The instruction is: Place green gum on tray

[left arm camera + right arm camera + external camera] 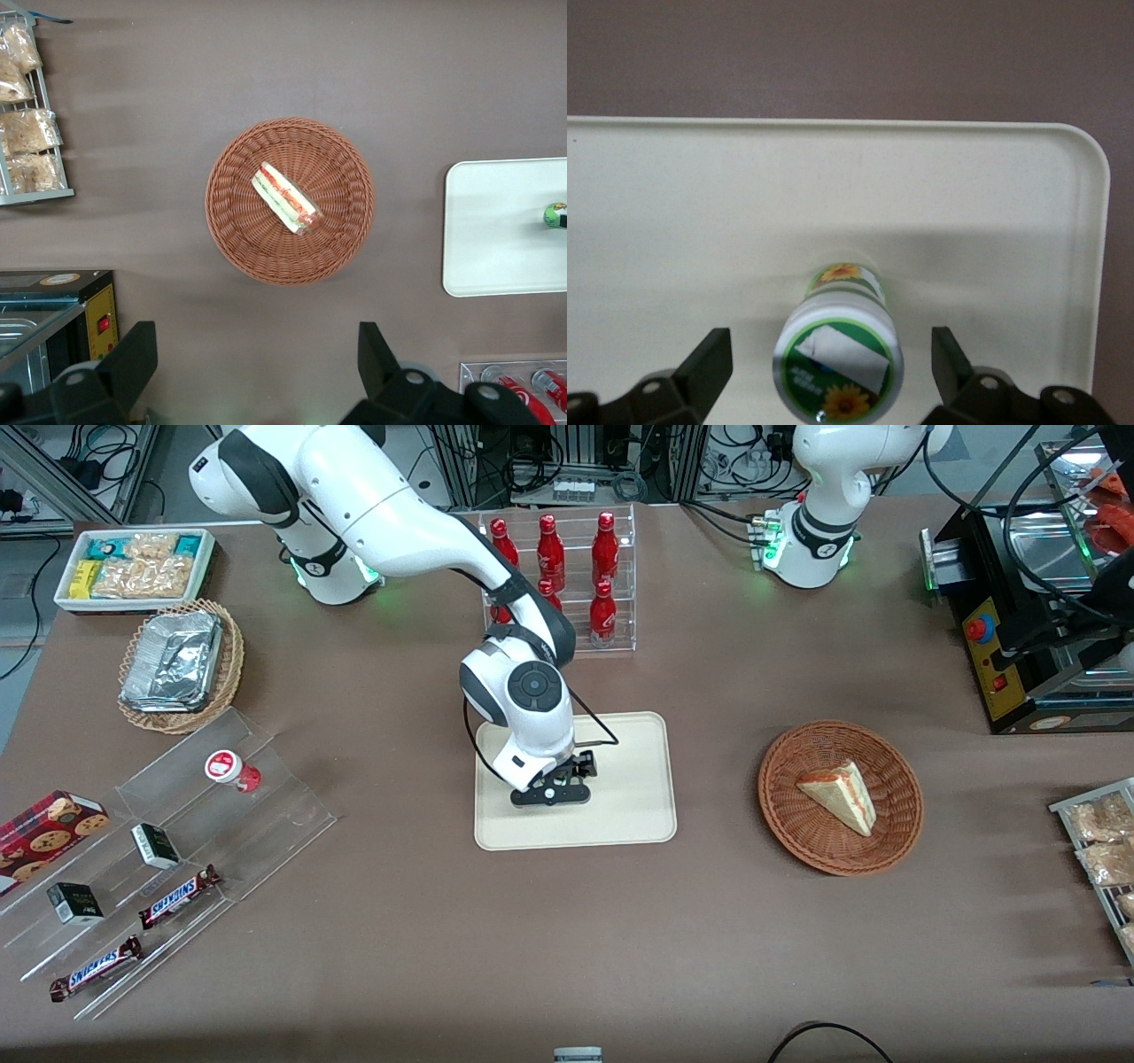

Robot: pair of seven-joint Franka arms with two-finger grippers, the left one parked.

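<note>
The green gum (840, 349) stands upright on the cream tray (700, 204), its white lid with the green sunflower label facing my wrist camera. My right gripper (829, 347) is open around it, with a gap between each black finger and the bottle. In the front view the gripper (554, 793) hangs low over the tray (629, 779), toward the working arm's end of it, and covers the bottle. The left wrist view catches the green gum (555, 214) at the edge of the picture.
A round wicker basket (895, 779) with a sandwich lies toward the parked arm's end. A clear rack of red bottles (567, 567) stands farther from the front camera than the tray. A red-labelled bottle (232, 769) and Snickers bars (177, 896) sit on a clear stand.
</note>
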